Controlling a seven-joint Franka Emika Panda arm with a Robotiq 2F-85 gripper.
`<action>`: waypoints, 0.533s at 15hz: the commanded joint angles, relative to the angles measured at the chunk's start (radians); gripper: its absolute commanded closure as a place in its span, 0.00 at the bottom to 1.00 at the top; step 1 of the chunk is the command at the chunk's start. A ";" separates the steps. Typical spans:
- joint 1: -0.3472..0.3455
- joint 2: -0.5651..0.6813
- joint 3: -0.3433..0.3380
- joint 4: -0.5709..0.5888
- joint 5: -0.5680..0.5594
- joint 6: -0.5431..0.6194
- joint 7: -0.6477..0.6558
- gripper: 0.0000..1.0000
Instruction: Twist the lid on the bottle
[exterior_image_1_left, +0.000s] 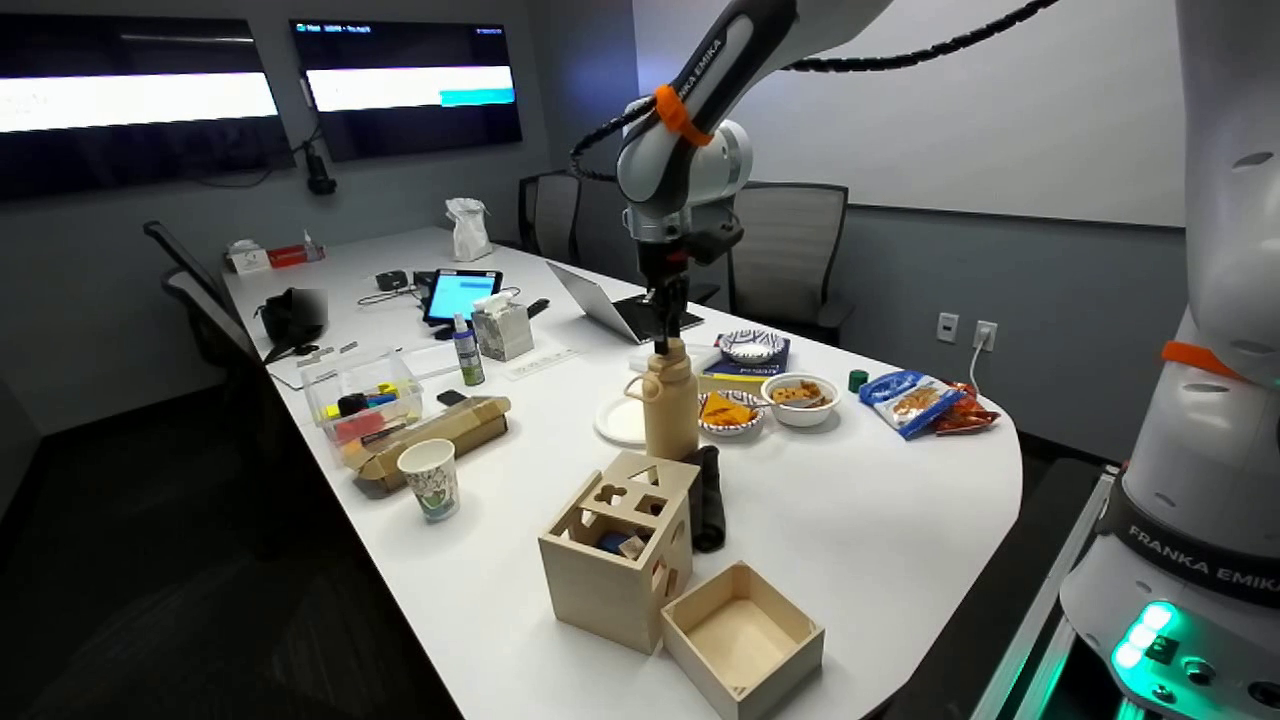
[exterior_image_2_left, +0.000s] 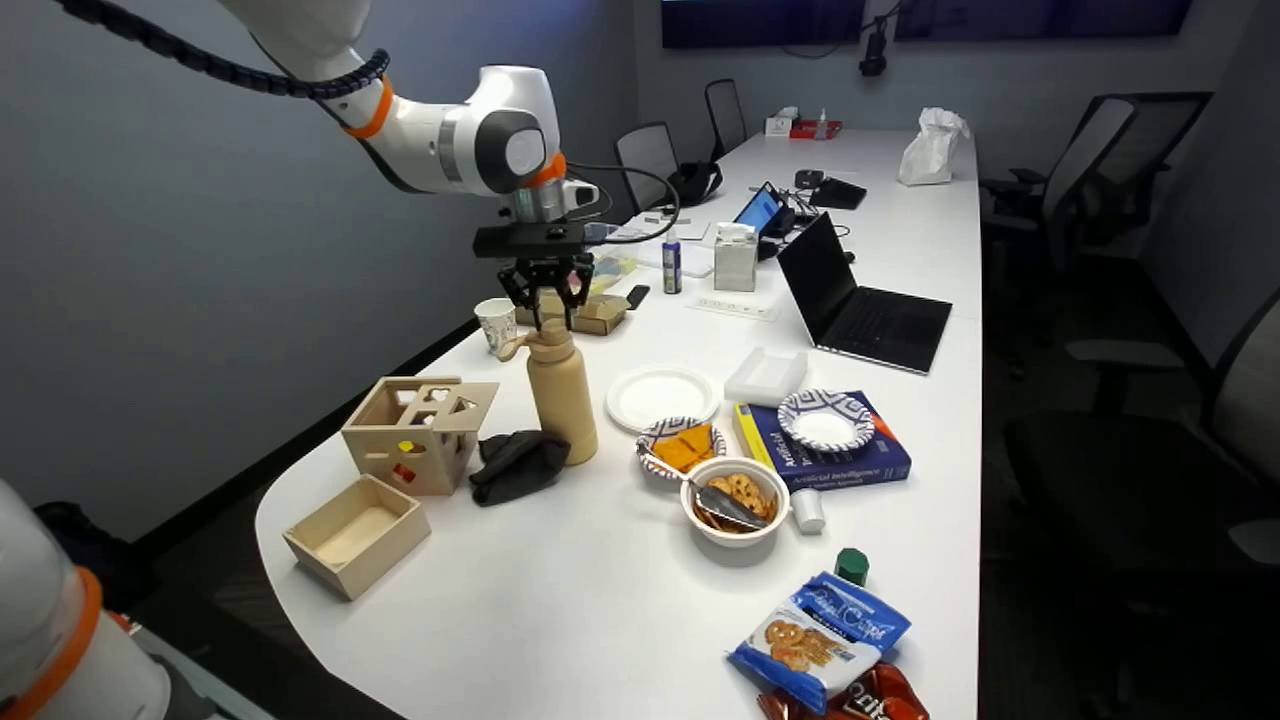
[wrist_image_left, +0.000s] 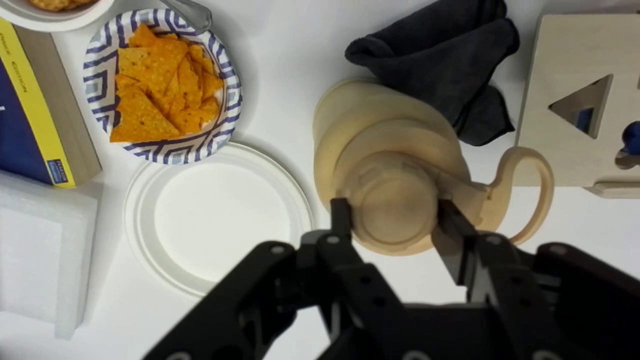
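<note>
wrist view: the round lid (wrist_image_left: 395, 212) matches the tan bottle (wrist_image_left: 387, 107).

White arm (exterior_image_2_left: 415, 145), orange bands (exterior_image_2_left: 373, 110), ribbed black cable (exterior_image_1_left: 880, 64), 3 green lights (exterior_image_1_left: 1141, 636), black hand (wrist_image_left: 392, 215).

Robot base (exterior_image_1_left: 1190, 480) marked "FRANKA EMIKA". Forearm link (exterior_image_1_left: 722, 72): "EMIKA" legible, preceding word partly hidden. In an exterior view, textbook (exterior_image_2_left: 850, 465) reads "Artificial Intelligence", blue snack bag (exterior_image_2_left: 825, 640) "Crisps"; lettering on red snack bag (exterior_image_2_left: 880, 695) is partly visible. Text on wall screen (exterior_image_1_left: 408, 120) is illegible.
</note>
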 joint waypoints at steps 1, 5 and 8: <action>-0.027 0.007 0.028 -0.005 -0.014 -0.006 -0.101 0.80; -0.036 0.013 0.042 -0.003 -0.031 -0.003 -0.215 0.80; -0.038 0.015 0.049 -0.003 -0.054 -0.006 -0.298 0.80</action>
